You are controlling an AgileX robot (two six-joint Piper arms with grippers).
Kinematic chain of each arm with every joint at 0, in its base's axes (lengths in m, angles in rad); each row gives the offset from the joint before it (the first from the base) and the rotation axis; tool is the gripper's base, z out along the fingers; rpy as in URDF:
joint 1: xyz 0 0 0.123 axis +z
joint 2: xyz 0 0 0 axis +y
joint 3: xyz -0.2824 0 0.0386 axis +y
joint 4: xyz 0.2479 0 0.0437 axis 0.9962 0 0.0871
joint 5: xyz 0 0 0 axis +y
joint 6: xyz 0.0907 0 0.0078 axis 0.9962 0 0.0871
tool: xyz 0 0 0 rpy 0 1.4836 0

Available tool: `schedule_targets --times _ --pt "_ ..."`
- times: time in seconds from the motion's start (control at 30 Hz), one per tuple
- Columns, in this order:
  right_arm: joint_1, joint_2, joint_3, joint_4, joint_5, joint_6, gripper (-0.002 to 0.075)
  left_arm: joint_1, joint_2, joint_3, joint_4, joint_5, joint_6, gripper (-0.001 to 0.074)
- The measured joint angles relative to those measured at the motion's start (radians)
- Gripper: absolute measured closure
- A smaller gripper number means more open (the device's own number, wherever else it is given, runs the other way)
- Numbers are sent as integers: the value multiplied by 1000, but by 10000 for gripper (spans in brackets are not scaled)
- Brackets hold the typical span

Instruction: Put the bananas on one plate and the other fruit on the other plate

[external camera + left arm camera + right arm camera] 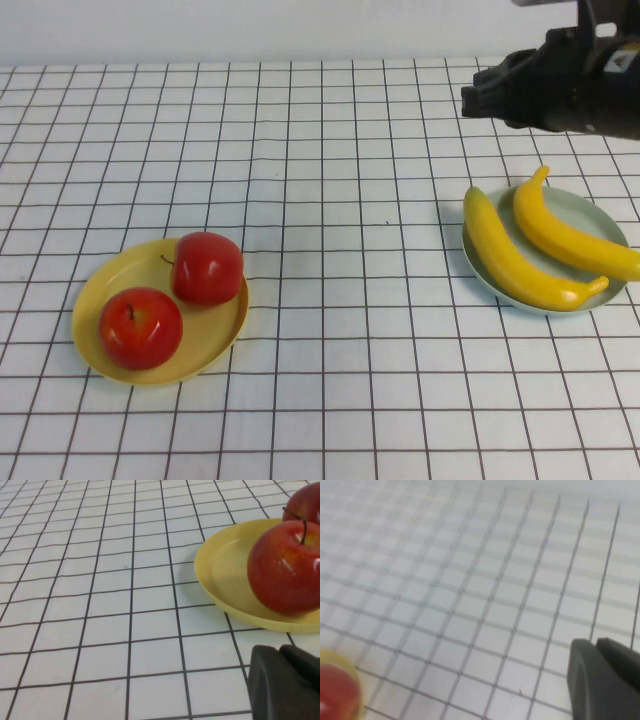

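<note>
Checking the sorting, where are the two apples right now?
In the high view both apples sit touching on the yellow plate at the robot's near left, far from the bananas.

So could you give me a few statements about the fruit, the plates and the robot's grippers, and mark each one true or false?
1. Both bananas lie on the pale green plate. True.
2. One red apple sits on the bare tablecloth. False: both apples are on the yellow plate.
3. The right gripper holds a banana. False: it is shut on nothing, raised over the table's far right, beyond the green plate.
4. The two apples touch each other. True.
5. The left gripper is closed, near the yellow plate. True.
6. The two plates sit side by side, touching. False: they are far apart, yellow on the left, green on the right.
</note>
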Motion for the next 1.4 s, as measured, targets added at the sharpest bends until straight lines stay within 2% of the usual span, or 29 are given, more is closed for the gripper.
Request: schedule_targets --times 0.13,0.4,0.53,0.63,0.9,1.1,1.23,1.4 --pt "71 -196 174 17 -129 -82 739 0 0 0 0 0 0 738" --pt "91 -505 389 -10 -21 -147 740 0 0 0 1 0 0 738" --pt "91 -656 561 -57 -51 -150 740 0 0 0 1 0 0 738" --pt "91 -772 703 -62 -166 -150 740 0 0 0 1 0 0 738" --pt "91 -976 1077 -49 -620 -150 740 0 0 0 1 0 0 738" --pt "91 -1070 1215 87 -716 -168 740 0 0 0 1 0 0 738" --pt "83 -1164 1261 212 -725 -295 740 0 0 0 1 0 0 738" --pt "-27 -1256 1266 302 -685 -440 740 0 0 0 1 0 0 738"
